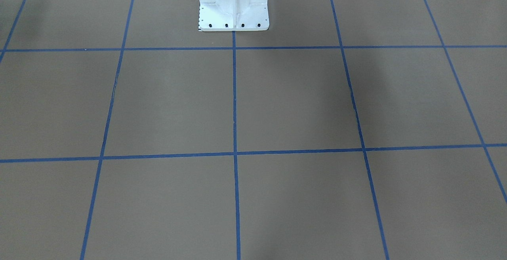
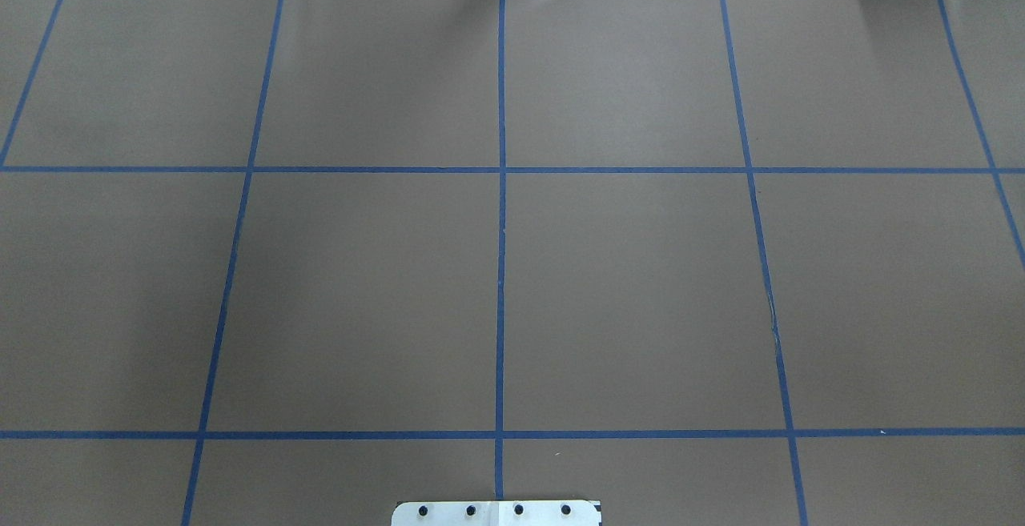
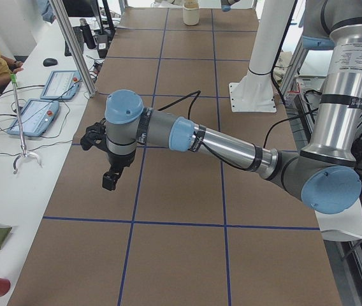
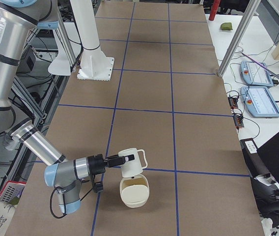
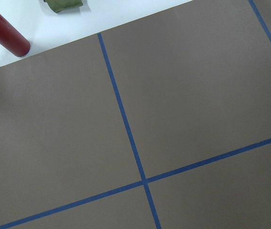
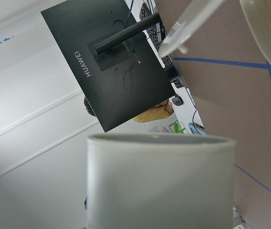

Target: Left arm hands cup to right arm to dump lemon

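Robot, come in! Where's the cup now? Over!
Left pincer hangs over table, empty-looking. Cup at right pincer, tilted, by the bowl. Pincers open or shut: cannot tell. Lemon not clearly seen.

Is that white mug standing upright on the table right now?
No: the cup is tipped over at the right arm's tool, its end leaning toward a white bowl beside it.

Overhead and front: steep, opposed; both show the base plate (image 2: 496, 512).
Sides: opposite ends of the table (image 3: 181, 255).
Wrists: close-up.
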